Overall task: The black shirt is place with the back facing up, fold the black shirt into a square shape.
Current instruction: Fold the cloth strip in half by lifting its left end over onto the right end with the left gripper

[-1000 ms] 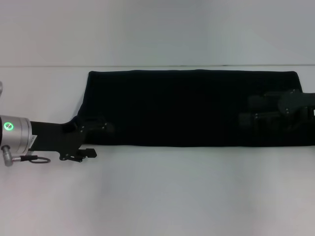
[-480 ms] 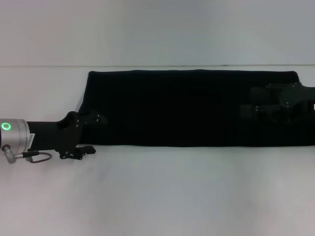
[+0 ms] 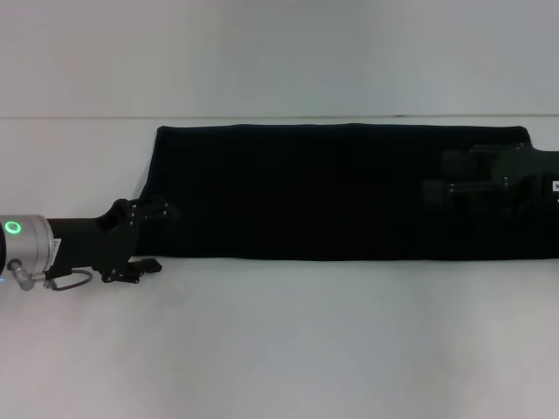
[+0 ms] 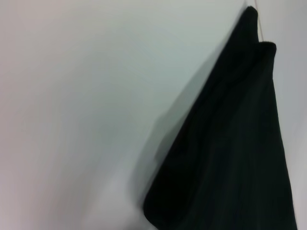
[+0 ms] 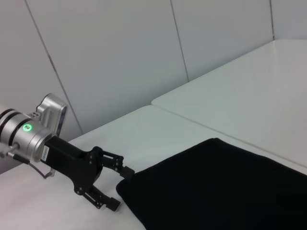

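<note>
- The black shirt [image 3: 341, 192] lies flat on the white bench [image 3: 279, 349] as a long band running from the robot's left to its right, reaching the picture's right edge in the head view.
- Its far edge sits near the far edge of the bench, with another white table top behind.
- No lettering shows on the cloth; the surface facing up is plain black.
- The left pincer [image 3: 147, 237] is low over the bench at the shirt's left end, by the near-left corner.
- In the right wrist view the left pincer [image 5: 119, 187] has its fingers spread apart, one just beside the shirt's [image 5: 225, 187] corner and the other over bare bench, with nothing between them.
- The left wrist view shows only the shirt's [image 4: 235, 158] end, slightly rumpled and lifted at the edge, against the bench [image 4: 81, 105].
- The right pincer [image 3: 437, 194] is over the right part of the shirt, dark against the dark cloth; I cannot tell whether it is open or closed.
</note>
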Robot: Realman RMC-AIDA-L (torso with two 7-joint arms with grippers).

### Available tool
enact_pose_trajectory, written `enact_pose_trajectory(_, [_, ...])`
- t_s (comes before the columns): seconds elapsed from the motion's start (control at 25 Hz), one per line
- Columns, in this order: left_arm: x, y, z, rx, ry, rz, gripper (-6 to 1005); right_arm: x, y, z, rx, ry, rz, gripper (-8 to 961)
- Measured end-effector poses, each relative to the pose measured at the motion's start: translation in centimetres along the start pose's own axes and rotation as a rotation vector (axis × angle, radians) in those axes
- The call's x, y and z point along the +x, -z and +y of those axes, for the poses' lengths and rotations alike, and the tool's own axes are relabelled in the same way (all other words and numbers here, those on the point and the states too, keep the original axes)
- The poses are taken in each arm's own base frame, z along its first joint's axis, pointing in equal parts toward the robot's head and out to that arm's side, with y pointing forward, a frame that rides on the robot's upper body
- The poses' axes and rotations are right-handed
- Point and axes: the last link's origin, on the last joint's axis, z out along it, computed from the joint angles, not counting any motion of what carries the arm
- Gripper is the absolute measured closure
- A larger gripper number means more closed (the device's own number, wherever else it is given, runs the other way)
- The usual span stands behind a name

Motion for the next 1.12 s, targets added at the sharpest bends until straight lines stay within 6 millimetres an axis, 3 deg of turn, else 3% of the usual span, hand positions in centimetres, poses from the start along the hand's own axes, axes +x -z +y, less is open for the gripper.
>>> enact_pose_trajectory(1.12, [1.1,0.1,-0.4,0.018,-0.010,0.077,67,-1.0,-0.1,-0.2,0.014,-0.006,-0.056,116])
